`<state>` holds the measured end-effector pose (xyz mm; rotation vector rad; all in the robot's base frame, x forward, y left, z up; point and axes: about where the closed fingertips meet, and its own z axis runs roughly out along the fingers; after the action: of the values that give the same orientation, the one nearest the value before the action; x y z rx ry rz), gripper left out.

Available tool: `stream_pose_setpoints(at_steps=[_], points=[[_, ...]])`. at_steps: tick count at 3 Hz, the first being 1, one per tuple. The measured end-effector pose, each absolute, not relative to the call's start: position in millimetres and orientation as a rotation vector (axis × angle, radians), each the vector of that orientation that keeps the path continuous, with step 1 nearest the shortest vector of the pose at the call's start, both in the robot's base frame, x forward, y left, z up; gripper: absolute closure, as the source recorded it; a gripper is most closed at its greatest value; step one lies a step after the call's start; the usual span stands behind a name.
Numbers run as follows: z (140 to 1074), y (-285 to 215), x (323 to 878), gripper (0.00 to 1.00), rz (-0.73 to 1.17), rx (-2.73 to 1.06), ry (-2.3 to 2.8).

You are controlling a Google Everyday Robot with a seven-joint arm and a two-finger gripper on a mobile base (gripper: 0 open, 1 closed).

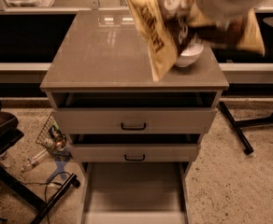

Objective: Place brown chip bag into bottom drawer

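The brown chip bag (162,31) hangs in the air over the right part of the cabinet top, tan ends spread wide, dark brown middle with white lettering. It is held from above by the gripper (197,24), which is blurred at the top right and partly in front of the bag. The bottom drawer (134,192) is pulled out below, a shallow grey-beige tray with a bare floor. The bag partly covers the white bowl (190,56).
The two upper drawers (134,120) (134,152) stand slightly open with dark handles. The cabinet top (99,55) is tan and glossy. A wire basket with clutter (52,136) and cables lie on the floor at left. A dark stand leg (234,127) is at right.
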<state>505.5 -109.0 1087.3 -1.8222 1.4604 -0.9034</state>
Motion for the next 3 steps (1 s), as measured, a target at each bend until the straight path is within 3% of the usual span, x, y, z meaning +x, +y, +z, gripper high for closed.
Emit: stream_pose_setpoints(at_steps=[3], points=[[1046.0, -107.7, 481.5, 1.00, -0.778, -1.795, 1.548]])
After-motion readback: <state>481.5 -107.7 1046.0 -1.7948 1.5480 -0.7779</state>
